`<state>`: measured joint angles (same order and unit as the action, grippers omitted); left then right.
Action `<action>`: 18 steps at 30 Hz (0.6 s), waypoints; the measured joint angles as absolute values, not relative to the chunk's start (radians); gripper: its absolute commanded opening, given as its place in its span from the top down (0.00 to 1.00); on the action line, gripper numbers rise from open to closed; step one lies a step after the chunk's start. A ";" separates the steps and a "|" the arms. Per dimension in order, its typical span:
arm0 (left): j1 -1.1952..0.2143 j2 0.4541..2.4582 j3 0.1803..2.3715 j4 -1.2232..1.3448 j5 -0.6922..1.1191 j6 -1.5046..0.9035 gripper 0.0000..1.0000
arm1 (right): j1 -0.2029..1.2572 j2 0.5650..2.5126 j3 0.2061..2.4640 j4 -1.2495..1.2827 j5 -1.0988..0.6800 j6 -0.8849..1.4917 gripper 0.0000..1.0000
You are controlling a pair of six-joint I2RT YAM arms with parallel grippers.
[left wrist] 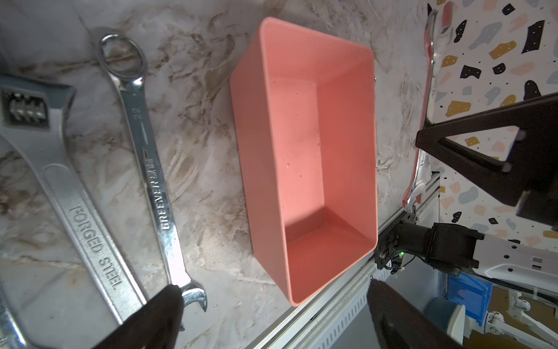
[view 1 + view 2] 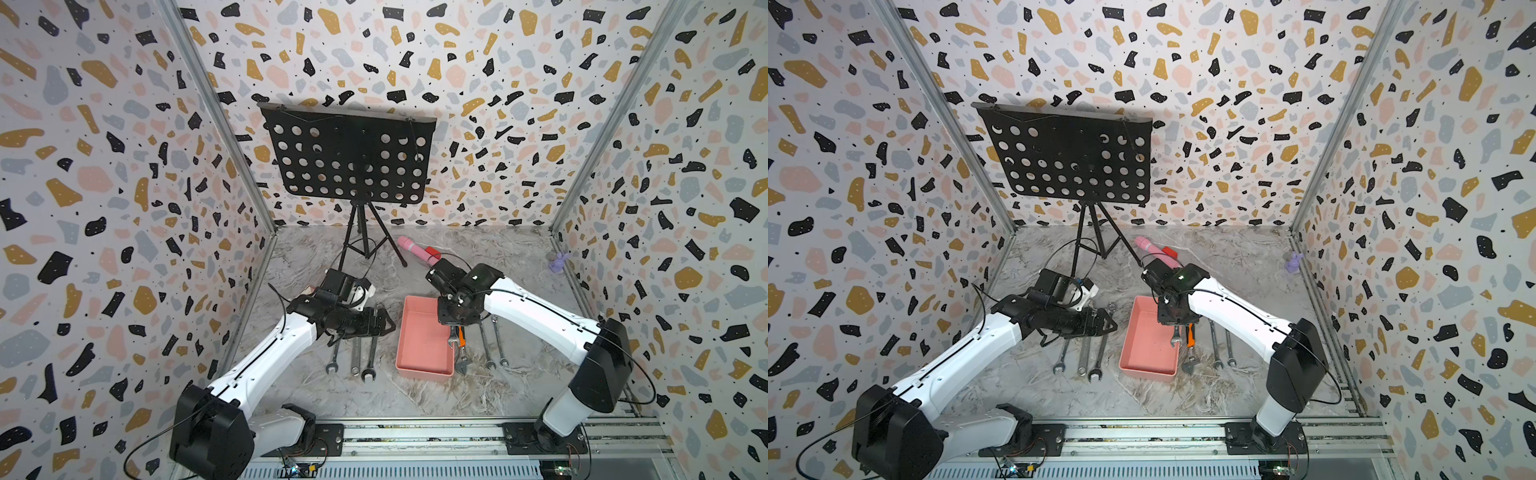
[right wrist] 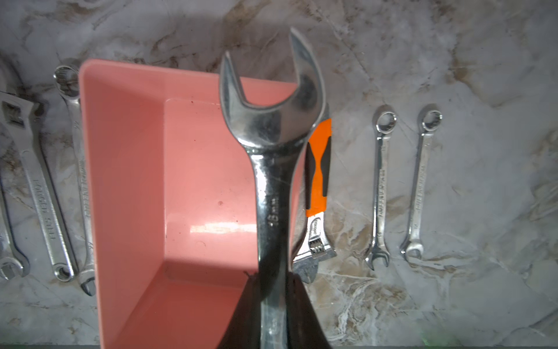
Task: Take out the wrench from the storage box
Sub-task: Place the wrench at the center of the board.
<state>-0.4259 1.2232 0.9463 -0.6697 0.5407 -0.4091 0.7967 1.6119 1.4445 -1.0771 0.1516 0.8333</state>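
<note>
The storage box [image 2: 419, 345] [image 2: 1148, 345] is a salmon-pink open tray on the marble floor, and it is empty inside [image 1: 302, 151] [image 3: 151, 181]. My right gripper [image 2: 454, 326] [image 3: 273, 302] points down over the box's right rim, shut on the shank of a silver open-end wrench [image 3: 271, 136]. The wrench hangs above that rim, with its open end showing below the gripper [image 2: 454, 341] [image 2: 1175, 338]. My left gripper [image 2: 388, 324] [image 2: 1111, 324] [image 1: 273, 290] hovers to the left of the box, open with nothing between its fingers.
Three wrenches [image 2: 353, 355] lie left of the box. An orange-handled adjustable wrench [image 2: 460, 347] and two small wrenches [image 2: 492, 345] lie to its right. A black music stand [image 2: 349, 153], a pink tool [image 2: 415, 249] and a purple figure [image 2: 559, 262] stand further back.
</note>
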 measured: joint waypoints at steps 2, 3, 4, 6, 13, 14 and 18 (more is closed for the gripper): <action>-0.460 1.237 0.967 -0.658 0.537 -0.428 0.02 | 0.757 1.574 1.391 -1.079 0.142 0.793 1.00; -0.474 1.243 0.976 -0.653 0.535 -0.433 0.02 | 0.735 1.560 1.369 -1.079 0.139 0.773 1.00; -0.487 1.252 0.986 -0.648 0.532 -0.440 0.02 | 0.707 1.543 1.341 -1.078 0.135 0.747 1.00; -0.507 1.263 1.000 -0.639 0.529 -0.450 0.02 | 0.649 1.512 1.294 -1.071 0.119 0.693 1.00; -0.525 1.282 1.012 -0.625 0.515 -0.468 0.02 | 0.465 1.444 1.110 -1.002 0.076 0.535 1.00; -0.525 1.283 1.012 -0.625 0.515 -0.469 0.02 | 0.444 1.445 1.085 -0.992 0.074 0.516 1.00; -0.525 1.283 1.013 -0.625 0.514 -0.469 0.02 | 0.391 1.446 1.026 -0.953 0.053 0.476 0.97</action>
<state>-0.5251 1.2835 1.0126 -0.6247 0.5140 -0.4686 0.3908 1.4464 1.0264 -0.9527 0.0528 0.4763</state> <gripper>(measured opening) 0.985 0.042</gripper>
